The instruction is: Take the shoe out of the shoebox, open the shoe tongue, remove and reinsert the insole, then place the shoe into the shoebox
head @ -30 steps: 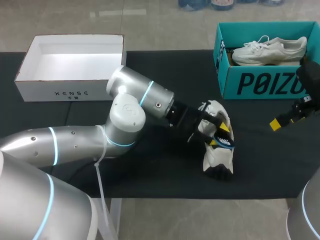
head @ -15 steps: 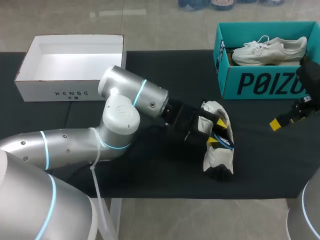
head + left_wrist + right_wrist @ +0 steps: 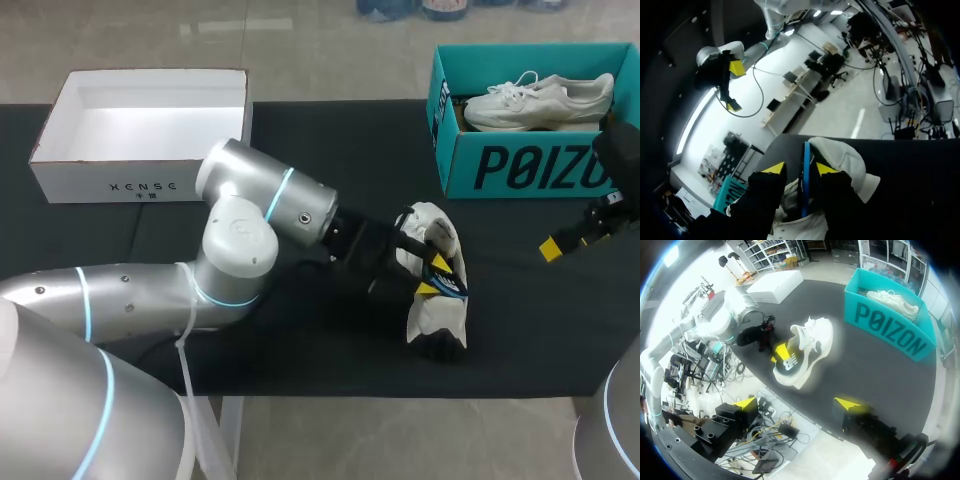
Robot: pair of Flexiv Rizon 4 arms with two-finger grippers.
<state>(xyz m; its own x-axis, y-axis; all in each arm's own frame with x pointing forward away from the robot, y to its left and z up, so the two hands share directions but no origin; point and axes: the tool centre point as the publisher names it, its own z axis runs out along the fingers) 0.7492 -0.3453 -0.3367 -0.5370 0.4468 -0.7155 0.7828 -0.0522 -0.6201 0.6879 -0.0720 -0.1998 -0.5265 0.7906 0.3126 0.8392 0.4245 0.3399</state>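
Where the head cam looks down, L gripper sits at the mouth of the white shoe. The shoe stands on its sole on the black table, out of the teal shoebox and apart from it. A strip of blue insole shows right beside the tips, but this view can't say how the fingers stand on it. R gripper hangs well off on the shoe's far side, nothing near its tips, w/ the shoebox just beyond it. A second white shoe lies inside the shoebox. A white box stands behind the L arm, well apart from both grippers.

L wrist cam gives what the head cam hides. The insole stands on edge btw the two yellow tips, jaws narrow. One finger lies against it; the other looks just off it, w/ a sliver of pale lining between, so it's not clamped as far as can be seen. The shoe's white upper lies ahead of and under the fingers. R gripper shows far ahead, above the table, tips spread.

R wrist cam: own jaws wide, nothing btw them. Ahead lies the shoe w/ one yellow tip of L gripper at its opening. The shoebox stands off to one side ahead w/ the second shoe in it; the white box is farther off past the L arm.
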